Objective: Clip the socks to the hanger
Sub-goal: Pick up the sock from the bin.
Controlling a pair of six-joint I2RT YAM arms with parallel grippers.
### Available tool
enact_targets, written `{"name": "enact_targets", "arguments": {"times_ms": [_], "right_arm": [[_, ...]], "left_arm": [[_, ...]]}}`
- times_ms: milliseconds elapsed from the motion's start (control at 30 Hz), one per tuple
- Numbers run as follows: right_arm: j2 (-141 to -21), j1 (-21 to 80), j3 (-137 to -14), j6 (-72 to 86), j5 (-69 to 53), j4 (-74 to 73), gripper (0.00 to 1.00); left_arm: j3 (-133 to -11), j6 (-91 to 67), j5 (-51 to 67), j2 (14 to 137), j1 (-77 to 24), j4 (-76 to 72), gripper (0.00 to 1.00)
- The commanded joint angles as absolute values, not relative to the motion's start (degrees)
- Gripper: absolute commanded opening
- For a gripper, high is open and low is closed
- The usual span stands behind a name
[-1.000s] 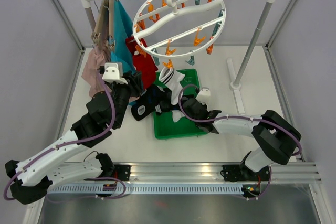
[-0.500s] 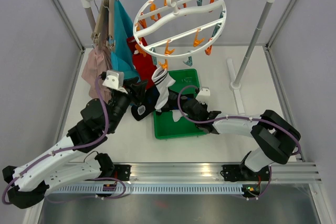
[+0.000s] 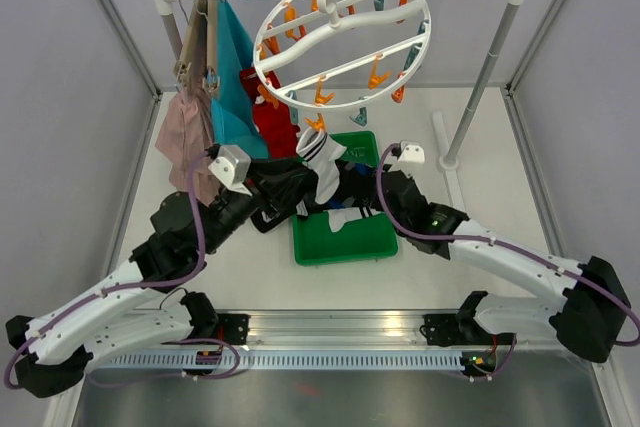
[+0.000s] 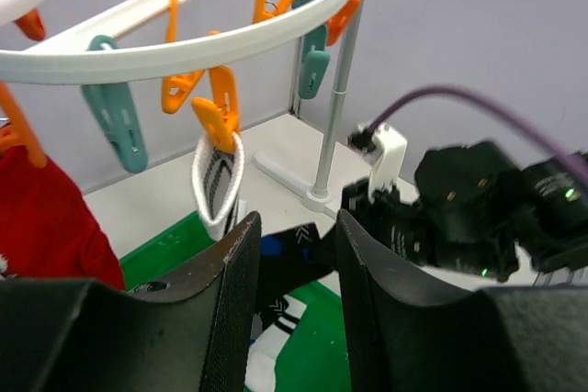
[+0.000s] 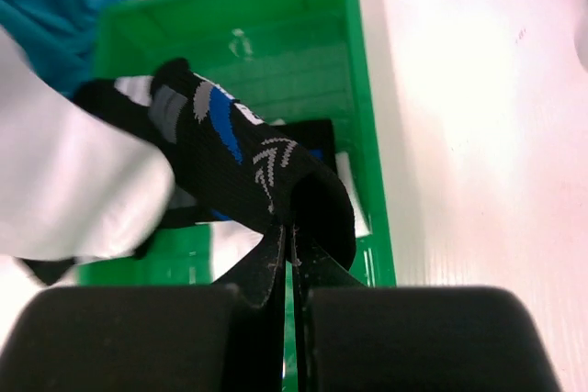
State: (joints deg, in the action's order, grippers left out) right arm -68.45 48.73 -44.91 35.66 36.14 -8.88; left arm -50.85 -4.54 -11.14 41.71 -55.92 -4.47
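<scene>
i think i am on the part where the next sock gets picked up. the hanger [image 4: 184,40] hangs from the rail at the back, above the tabletop [image 3: 470,147]. one striped sock [image 4: 219,185] is already on it, its white top pinched in an orange clip [image 4: 213,121], and it hangs down over the green tray [image 3: 345,245]. a red sock [image 4: 46,218] hangs at the left side, but i cannot see its clip. my right pincer [image 5: 292,259] is squeezed shut on a dark sock [image 5: 248,167] with blue and white marks. it holds that sock by a fold, just above the tray, and the rest of the sock droops down toward the tray. my left pincer [image 4: 294,236] is up close under the ring, right beside the clipped sock. its fingers are apart and i see nothing pinched between them. next, i think the right arm has to lift the dark sock up to a free clip, maybe the teal clip [image 4: 118,126] near the clipped sock. the sock is soft and floppy, so its edge must go right into the mouth of the clip. i guess the left pincer will have to squeeze the clip open or steady the ring, because the ring can swing when pushed.
</scene>
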Motion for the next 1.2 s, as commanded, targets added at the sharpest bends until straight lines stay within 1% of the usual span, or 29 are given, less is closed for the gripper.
{"name": "enact_targets", "arguments": {"times_ms": [0,67,200,333,500,600,767,1000,1167], "right_arm": [[-63.3,48.7,-52.3,32.3,33.5,-13.9,0.0],[-61.8,48.7,-54.6,30.9,32.7,-15.9,0.0],[-60.6,48.6,-64.4,28.6,30.3,-23.1,0.0],[-59.8,48.6,-71.0,25.3,31.3,-27.1,0.0],[-58.3,48.6,-78.8,19.2,29.5,-28.7,0.0],[-58.9,48.6,-82.5,15.1,26.3,-29.7,0.0],[-58.7,48.7,-85.9,10.1,17.0,-30.1,0.0],[-58.4,48.6,-87.5,5.4,5.8,-33.1,0.0],[-57.4,48.6,-86.8,2.6,-0.3,-36.2,0.0]], "left_arm": [[-50.4,-0.1,-7.7,43.5,-56.9,-9.4,0.45],[-51.8,2.0,-8.3,45.2,-57.3,-10.4,0.45],[-54.4,3.8,-8.3,47.9,-57.8,-12.1,0.47],[-57.5,4.7,-8.2,50.6,-58.4,-12.7,0.48],[-59.6,4.7,-7.8,52.7,-58.4,-13.4,0.5],[-62.2,4.8,-6.5,54.7,-58.4,-12.5,0.51],[-64.0,5.0,-4.0,56.0,-58.4,-11.7,0.53],[-65.7,6.8,-0.3,58.1,-58.4,-9.2,0.59],[-68.5,7.5,7.0,60.1,-57.1,-3.6,0.61]]}}
